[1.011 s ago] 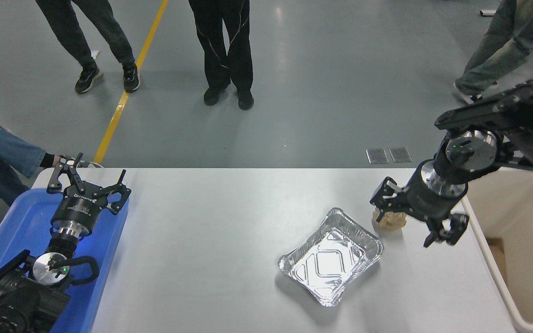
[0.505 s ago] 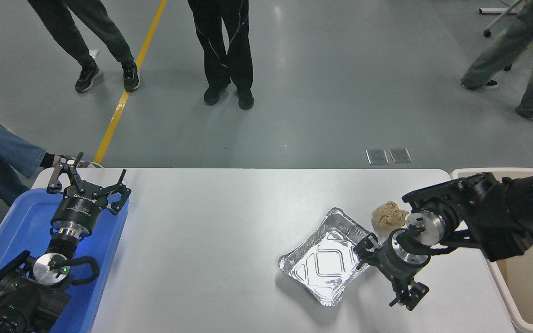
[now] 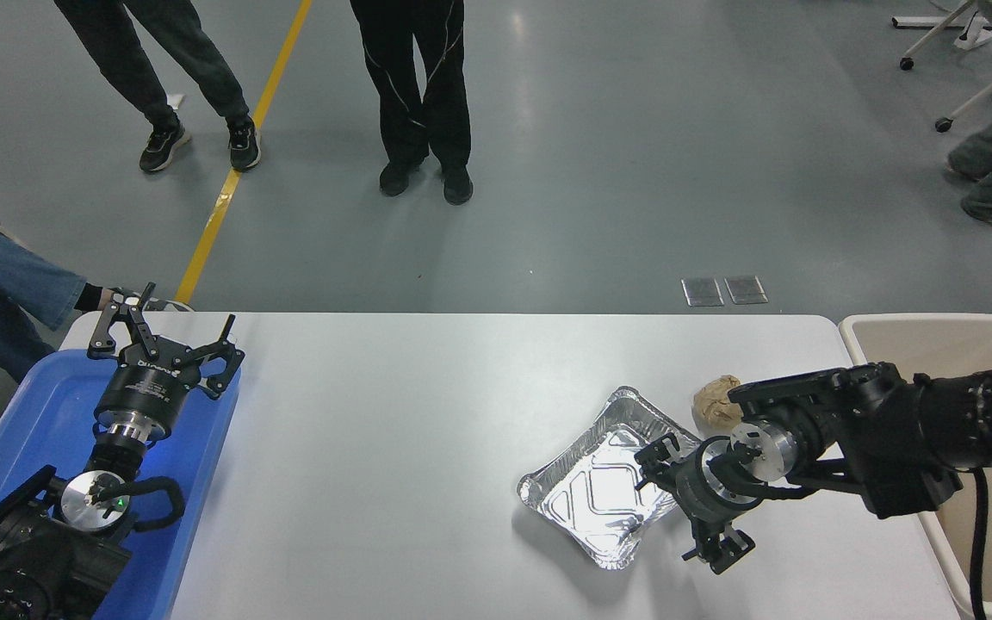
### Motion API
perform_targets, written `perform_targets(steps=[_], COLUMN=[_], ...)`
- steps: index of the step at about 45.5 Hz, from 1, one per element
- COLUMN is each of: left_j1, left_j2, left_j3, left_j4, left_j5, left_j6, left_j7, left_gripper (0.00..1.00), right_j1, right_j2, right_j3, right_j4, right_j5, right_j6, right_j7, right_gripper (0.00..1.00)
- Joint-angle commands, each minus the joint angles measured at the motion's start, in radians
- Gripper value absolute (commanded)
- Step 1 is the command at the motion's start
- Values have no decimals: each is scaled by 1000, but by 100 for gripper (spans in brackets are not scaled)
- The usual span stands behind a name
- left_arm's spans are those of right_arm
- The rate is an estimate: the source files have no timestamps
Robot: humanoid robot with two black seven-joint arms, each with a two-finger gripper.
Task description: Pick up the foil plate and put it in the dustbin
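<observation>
The foil plate (image 3: 595, 492), a shiny silver rectangular tray, lies on the white table (image 3: 427, 413) right of centre. My right gripper (image 3: 678, 506) is open, low over the plate's right rim, with one finger (image 3: 653, 454) above the rim and the other (image 3: 720, 551) off its near right corner. It holds nothing. The dustbin (image 3: 926, 324), a big cream tub, stands off the table's right end, partly hidden behind my right arm. My left gripper (image 3: 164, 340) is parked open at the lower left.
A crumpled brown paper ball (image 3: 713, 399) lies just behind the plate, next to my right arm. A blue tray (image 3: 31, 413) sits under my left arm. Several people stand on the floor beyond the table's far edge.
My right gripper came down from beside the paper ball and moved left to the foil plate's right rim. The plate has hardly shifted. The left arm has not moved.
</observation>
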State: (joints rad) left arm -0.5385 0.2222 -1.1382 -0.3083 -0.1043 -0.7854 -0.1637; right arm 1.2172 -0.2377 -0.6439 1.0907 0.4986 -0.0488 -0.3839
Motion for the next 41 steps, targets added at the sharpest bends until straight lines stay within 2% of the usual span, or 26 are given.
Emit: perform_targets(steps=[1, 7, 13, 34, 41], left_j1=[0, 0, 0, 0, 0], left_j2=[0, 0, 0, 0, 0], left_j3=[0, 0, 0, 0, 0], left_j4=[0, 0, 0, 0, 0], left_j5=[0, 0, 0, 0, 0], left_j6=[0, 0, 0, 0, 0], left_j7=[0, 1, 1, 0, 1], left_gripper=[99, 99, 99, 99, 99], right_j1=[-41, -45, -38, 10, 136], right_j2=[23, 46, 58, 38, -3], right_j3=[0, 1, 1, -20, -88], right_j4=[-18, -21, -21, 29, 178], right_j5=[-120, -156, -160, -232, -307], right_j6=[-51, -62, -62, -79, -42], right_j7=[30, 29, 30, 31, 63], right_gripper=[71, 49, 1, 0, 0])
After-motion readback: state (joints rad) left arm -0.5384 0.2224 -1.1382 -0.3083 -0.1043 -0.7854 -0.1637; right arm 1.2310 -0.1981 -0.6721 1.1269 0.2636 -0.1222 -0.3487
